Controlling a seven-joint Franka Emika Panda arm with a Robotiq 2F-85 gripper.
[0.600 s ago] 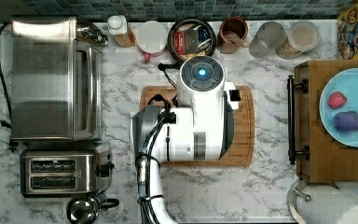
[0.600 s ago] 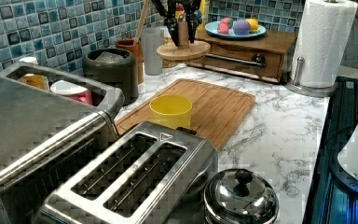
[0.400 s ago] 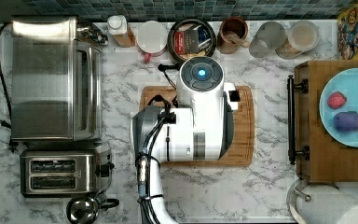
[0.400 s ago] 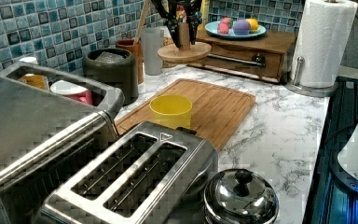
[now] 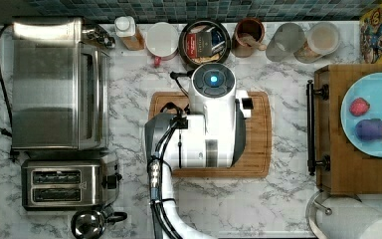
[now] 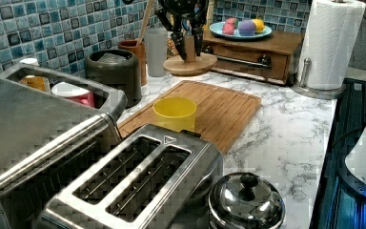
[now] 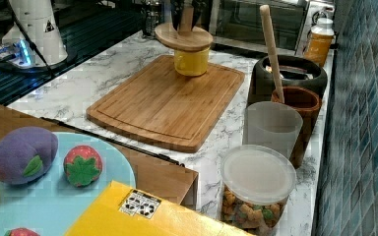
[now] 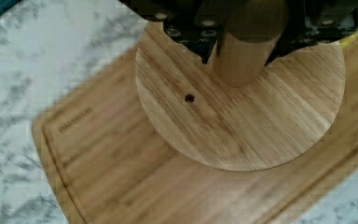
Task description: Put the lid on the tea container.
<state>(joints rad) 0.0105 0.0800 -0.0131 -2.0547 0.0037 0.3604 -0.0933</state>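
I can read no word for certain: a faint stamped mark on the cutting board (image 8: 121, 158) under my wrist stays illegible, as do the label on the yellow box (image 7: 140, 203) and the cereal box's (image 5: 381, 31) print.

The white marble counter (image 5: 288, 209) is veined with grey, and the tiled wall (image 6: 43, 28) behind it is a mosaic of blue and teal squares. The rectangular bamboo cutting board (image 7: 162, 105) is warm honey brown with straight grain. The round wooden lid (image 8: 242, 116) is pale tan, striped by its grain. The small plastic cup (image 6: 174, 113) is bright yellow. The round black-rimmed tea container (image 5: 205, 42) is dark inside, with red and dark packets. The round plate (image 5: 365, 99) is light blue.
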